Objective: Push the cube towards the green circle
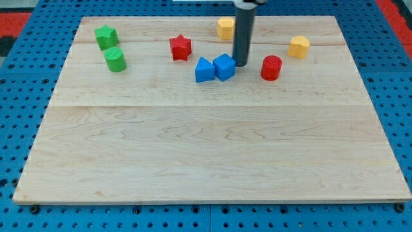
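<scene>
A blue cube (224,67) sits on the wooden board near the view's top middle, touching a blue triangular block (204,70) on its left. The green circle, a green cylinder (116,59), stands far to the view's left, just below a green star-shaped block (106,37). My tip (241,64) is down on the board right against the cube's right side, between the cube and a red cylinder (271,67).
A red star (181,47) lies between the blue blocks and the green ones. A yellow block (225,28) sits behind the rod at the top. Another yellow block (299,46) is at the upper right. The board's edge (206,201) borders blue pegboard.
</scene>
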`<state>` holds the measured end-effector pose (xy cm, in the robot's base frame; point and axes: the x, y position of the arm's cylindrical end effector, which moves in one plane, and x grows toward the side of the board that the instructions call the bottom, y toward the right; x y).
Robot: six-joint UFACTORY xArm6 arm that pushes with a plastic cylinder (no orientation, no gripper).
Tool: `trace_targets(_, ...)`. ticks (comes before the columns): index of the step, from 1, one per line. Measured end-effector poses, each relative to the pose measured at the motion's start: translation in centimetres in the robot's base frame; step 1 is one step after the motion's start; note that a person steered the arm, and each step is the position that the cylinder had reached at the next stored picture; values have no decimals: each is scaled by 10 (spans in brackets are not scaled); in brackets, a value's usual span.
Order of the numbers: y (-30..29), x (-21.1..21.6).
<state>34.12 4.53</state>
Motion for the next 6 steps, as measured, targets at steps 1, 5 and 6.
trace_targets(1, -70, 22)
trace_targets(5, -181, 52)
trace_targets(6, -225, 22)
